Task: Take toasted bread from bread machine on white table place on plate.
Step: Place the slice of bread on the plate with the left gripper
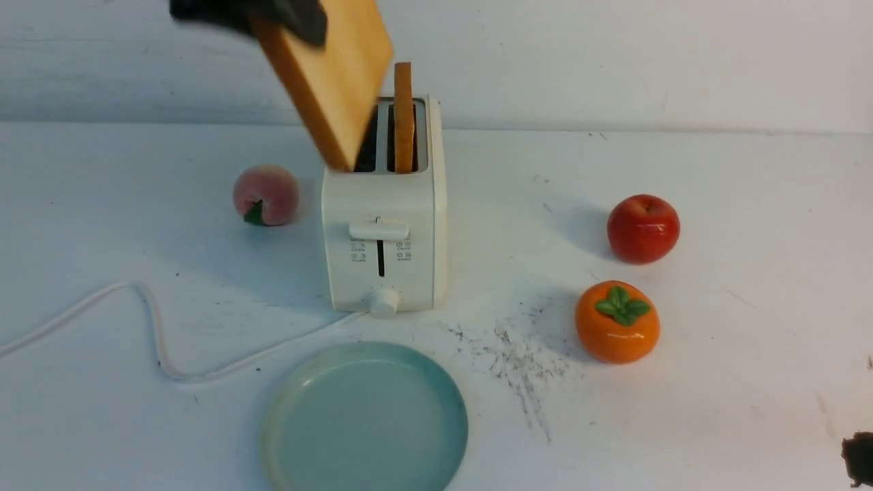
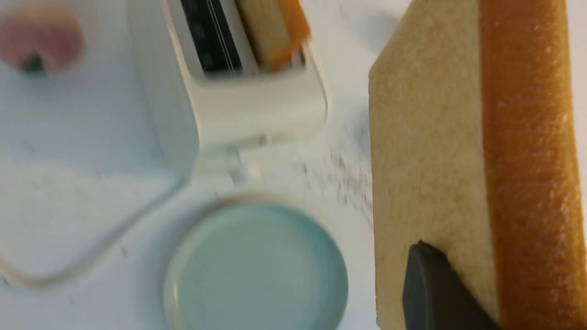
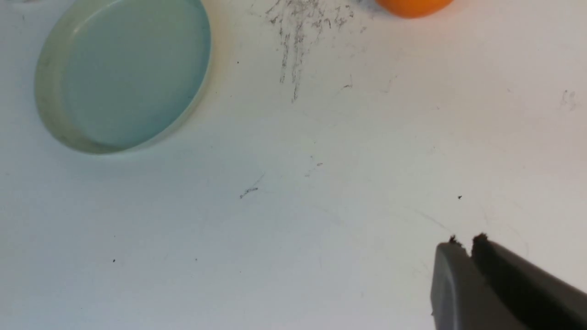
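Toast (image 1: 334,75), square, with a spongy pale-tan face and smooth orange-brown crust, hangs tilted above the boxy white bread machine (image 1: 385,232), clamped at its top edge in the left gripper (image 1: 293,24). A second slice (image 1: 404,116) stands upright in the right slot. The round glossy teal plate (image 1: 365,416) lies on the scuffed white worktop (image 1: 750,204) in front of the machine. The right gripper (image 3: 470,243) hovers low, jaws together, holding nothing.

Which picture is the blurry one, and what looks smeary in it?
Left wrist view: the blurry one; the bread machine, peach and plate are smeared, while the held toast up close looks sharper. Front view: crisp except for the moving left gripper and its toast, with a soft shadow beside the apple. Right wrist view: sharp, with clear scuffs on the white table.
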`<action>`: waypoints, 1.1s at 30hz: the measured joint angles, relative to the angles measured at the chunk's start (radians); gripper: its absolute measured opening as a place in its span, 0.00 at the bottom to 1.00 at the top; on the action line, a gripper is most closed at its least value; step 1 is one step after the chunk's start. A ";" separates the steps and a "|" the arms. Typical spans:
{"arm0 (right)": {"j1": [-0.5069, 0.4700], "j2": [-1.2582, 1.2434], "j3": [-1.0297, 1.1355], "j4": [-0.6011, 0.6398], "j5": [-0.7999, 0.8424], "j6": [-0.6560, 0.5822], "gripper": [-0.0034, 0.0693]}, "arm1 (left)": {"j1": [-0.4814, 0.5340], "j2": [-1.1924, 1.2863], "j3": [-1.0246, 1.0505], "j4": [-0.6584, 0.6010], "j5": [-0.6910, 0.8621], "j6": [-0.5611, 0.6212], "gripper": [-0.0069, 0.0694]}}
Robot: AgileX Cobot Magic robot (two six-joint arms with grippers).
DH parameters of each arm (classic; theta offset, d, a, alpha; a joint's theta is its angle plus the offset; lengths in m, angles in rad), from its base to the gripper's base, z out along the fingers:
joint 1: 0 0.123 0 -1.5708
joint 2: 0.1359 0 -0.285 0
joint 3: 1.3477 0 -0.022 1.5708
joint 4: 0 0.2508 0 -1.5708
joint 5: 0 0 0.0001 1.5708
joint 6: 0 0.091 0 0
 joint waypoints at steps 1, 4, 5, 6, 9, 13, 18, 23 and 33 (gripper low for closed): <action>0.000 0.000 0.000 0.000 0.000 0.000 0.13 | 0.000 -0.020 0.059 -0.015 0.000 0.008 0.24; 0.000 0.000 0.000 0.000 0.000 0.000 0.13 | 0.000 -0.064 0.349 -0.092 -0.036 0.025 0.24; 0.000 0.000 0.000 0.000 0.000 0.000 0.13 | 0.000 -0.069 0.436 -0.119 -0.080 0.034 0.24; 0.000 0.000 0.000 0.001 0.000 0.000 0.13 | 0.000 -0.069 0.499 -0.142 -0.123 0.045 0.24; 0.000 0.000 0.000 0.001 0.000 0.000 0.13 | 0.000 -0.067 0.680 -0.239 -0.307 0.130 0.24; 0.000 0.000 0.000 0.001 0.000 0.000 0.14 | 0.000 -0.065 0.750 -0.368 -0.424 0.265 0.24; 0.000 0.000 0.000 0.002 0.000 0.000 0.15 | 0.000 -0.011 0.755 -0.476 -0.460 0.338 0.24; 0.000 0.000 0.000 0.002 -0.001 0.000 0.15 | 0.000 0.110 0.755 -0.489 -0.520 0.342 0.24; 0.000 0.000 0.000 0.003 0.000 0.000 0.16 | 0.001 0.251 0.755 -0.495 -0.592 0.310 0.24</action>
